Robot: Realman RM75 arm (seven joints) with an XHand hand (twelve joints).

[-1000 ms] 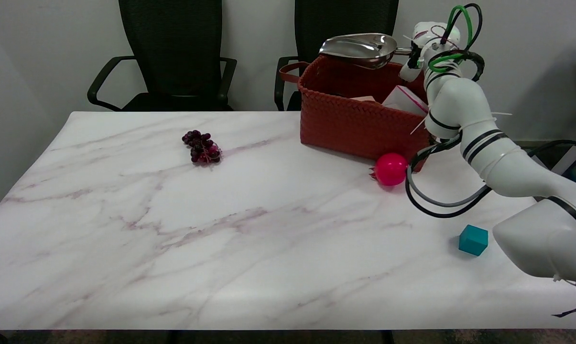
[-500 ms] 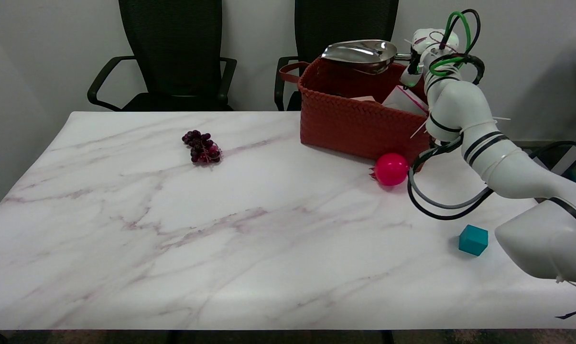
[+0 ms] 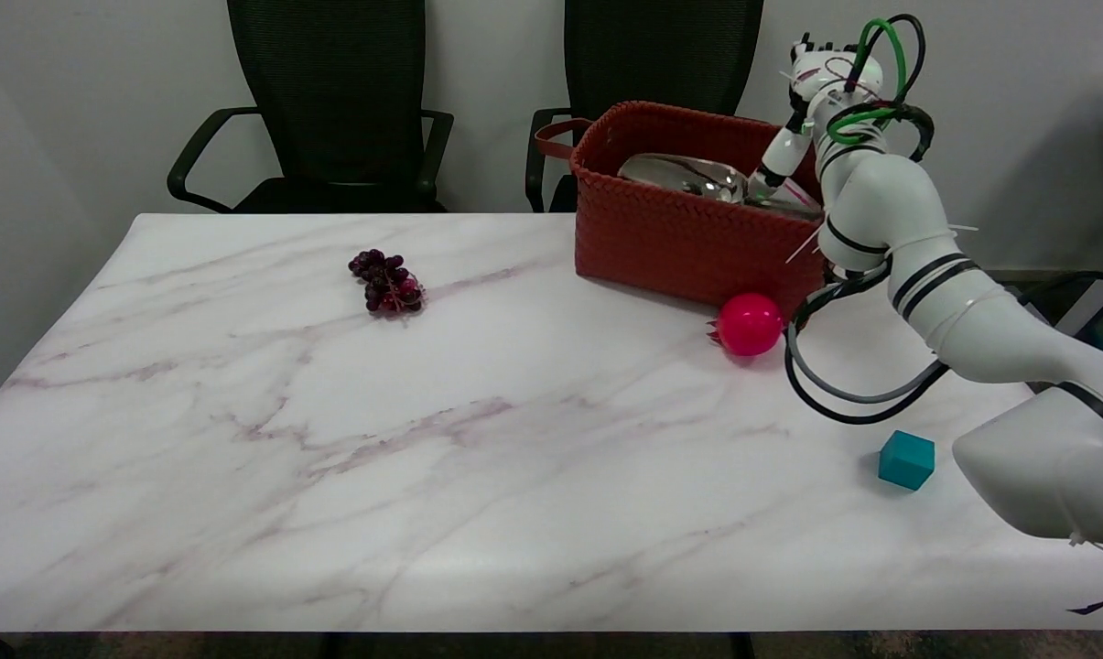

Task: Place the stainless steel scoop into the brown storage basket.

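scoop (image 3: 684,176) in basket (image 3: 679,238) — bowl pointing left, lying crosswise

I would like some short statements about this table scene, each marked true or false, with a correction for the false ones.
1. The stainless steel scoop lies inside the brown storage basket. True.
2. The pink ball is inside the basket. False: it sits on the table, just in front of the basket.
3. The bunch of grapes lies left of the basket. True.
4. The teal cube rests on the grapes. False: it stands alone near the table's right side.
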